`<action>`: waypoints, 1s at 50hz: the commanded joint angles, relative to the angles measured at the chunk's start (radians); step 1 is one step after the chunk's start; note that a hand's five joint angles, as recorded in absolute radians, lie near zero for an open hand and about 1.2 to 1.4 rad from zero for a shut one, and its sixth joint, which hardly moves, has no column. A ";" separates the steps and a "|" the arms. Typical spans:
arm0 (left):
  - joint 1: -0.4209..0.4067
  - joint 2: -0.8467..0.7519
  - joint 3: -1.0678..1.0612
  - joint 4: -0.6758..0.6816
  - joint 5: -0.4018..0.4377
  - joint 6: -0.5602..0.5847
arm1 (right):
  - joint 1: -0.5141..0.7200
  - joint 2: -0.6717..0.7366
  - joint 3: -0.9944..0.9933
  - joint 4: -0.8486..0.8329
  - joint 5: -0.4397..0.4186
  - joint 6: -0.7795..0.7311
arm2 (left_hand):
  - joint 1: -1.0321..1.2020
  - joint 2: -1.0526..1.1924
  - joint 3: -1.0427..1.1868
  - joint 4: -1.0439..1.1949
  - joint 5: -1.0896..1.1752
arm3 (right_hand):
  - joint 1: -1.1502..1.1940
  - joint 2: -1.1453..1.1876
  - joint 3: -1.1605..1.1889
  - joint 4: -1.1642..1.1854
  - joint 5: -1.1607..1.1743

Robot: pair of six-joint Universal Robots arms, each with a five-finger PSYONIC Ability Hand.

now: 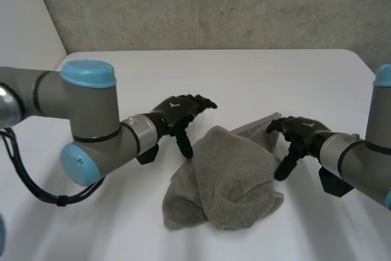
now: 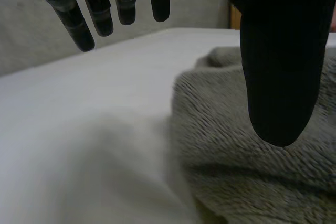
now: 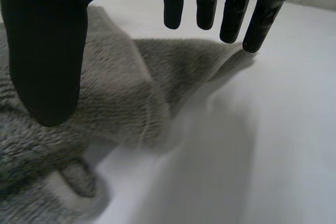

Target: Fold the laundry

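A grey fleecy cloth (image 1: 229,178) lies crumpled in a heap on the white table (image 1: 244,77), with one flat corner pointing to the far right. My left hand (image 1: 177,113) hovers at the cloth's left edge, fingers straight and spread, thumb hanging down by the cloth, nothing held. In its own view the thumb (image 2: 278,66) hangs above the cloth (image 2: 252,145). My right hand (image 1: 294,134) is beside the cloth's right edge near the flat corner, open, with the thumb down. In the right wrist view its fingers (image 3: 210,3) stand over the corner of the cloth (image 3: 126,103), holding nothing.
A grey wall (image 1: 214,4) rises behind the table's far edge. Bare white tabletop stretches beyond the cloth and to both sides of it.
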 commanded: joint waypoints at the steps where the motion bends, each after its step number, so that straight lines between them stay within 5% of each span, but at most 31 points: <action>1: -0.016 -0.085 0.079 -0.055 0.038 0.004 | 0.008 0.058 0.001 -0.003 -0.039 0.011 | 0.064 0.070 0.069 0.069 0.037 | -0.049 -0.079 -0.039 -0.059 -0.044; 7: -0.034 -0.120 0.096 -0.068 0.040 0.004 | 0.008 0.110 -0.013 -0.021 -0.033 0.005 | 0.281 0.288 0.286 0.287 0.255 | 0.117 0.088 0.127 0.107 0.122; 8: -0.045 -0.128 0.096 -0.069 0.040 0.005 | 0.008 0.111 -0.013 -0.021 -0.033 0.005 | 0.488 0.494 0.493 0.493 0.461 | 0.118 0.089 0.128 0.108 0.123; 9: -0.045 -0.128 0.096 -0.069 0.040 0.005 | 0.010 0.115 -0.019 -0.031 -0.033 0.000 | 0.490 0.496 0.495 0.495 0.463 | 0.380 0.350 0.390 0.369 0.385; 10: -0.055 -0.133 0.098 -0.069 0.040 0.013 | 0.010 0.114 -0.031 -0.049 -0.033 -0.001 | 0.722 0.729 0.727 0.728 0.696 | 0.734 0.704 0.744 0.724 0.739; 11: -0.063 -0.131 0.098 -0.068 0.040 0.031 | 0.010 0.114 -0.031 -0.049 -0.033 -0.001 | 0.995 1.001 1.000 1.000 0.969 | 0.738 0.708 0.748 0.727 0.743; 12: -0.063 -0.131 0.098 -0.068 0.040 0.031 | 0.010 0.109 -0.050 -0.078 -0.035 -0.006 | 0.998 1.004 1.003 1.003 0.971 | 1.152 1.123 1.162 1.142 1.157; 13: -0.074 -0.127 0.104 -0.065 0.026 0.057 | 0.011 0.103 -0.079 -0.109 -0.032 -0.015 | 1.207 1.213 1.212 1.212 1.181 | 1.156 1.127 1.166 1.146 1.162; 18: -0.088 -0.108 0.222 -0.051 -0.054 0.165 | 0.051 0.083 -0.230 -0.159 -0.021 -0.088 | 1.217 1.224 1.222 1.223 1.191 | 1.156 1.127 1.166 1.146 1.162; 20: -0.088 -0.096 0.296 -0.037 -0.132 0.185 | 0.069 0.078 -0.295 -0.179 -0.009 -0.133 | 1.217 1.224 1.222 1.223 1.191 | 1.156 1.127 1.166 1.146 1.162; 22: -0.088 -0.064 0.450 0.030 -0.321 0.208 | 0.080 0.071 -0.350 -0.225 0.021 -0.172 | 1.217 1.224 1.222 1.223 1.191 | 1.156 1.127 1.166 1.146 1.162; 27: -0.088 0.062 0.534 0.249 -0.518 0.200 | 0.123 -0.030 -0.378 -0.669 0.132 -0.291 | 1.217 1.224 1.222 1.223 1.191 | 1.156 1.127 1.166 1.146 1.162; 33: -0.088 0.264 0.243 0.388 -0.452 0.201 | 0.143 -0.066 -0.321 -0.810 0.151 -0.336 | 1.217 1.224 1.222 1.223 1.191 | 1.156 1.127 1.166 1.146 1.162; 38: -0.089 0.364 -0.055 0.408 -0.392 0.197 | 0.198 -0.063 -0.261 -0.755 0.139 -0.340 | 1.217 1.224 1.222 1.223 1.191 | 1.156 1.127 1.166 1.146 1.162; 50: -0.135 0.364 -0.630 0.402 -0.431 0.188 | 0.248 0.022 -0.062 -0.508 0.005 -0.385 | 1.217 1.224 1.222 1.223 1.191 | 1.156 1.127 1.166 1.146 1.162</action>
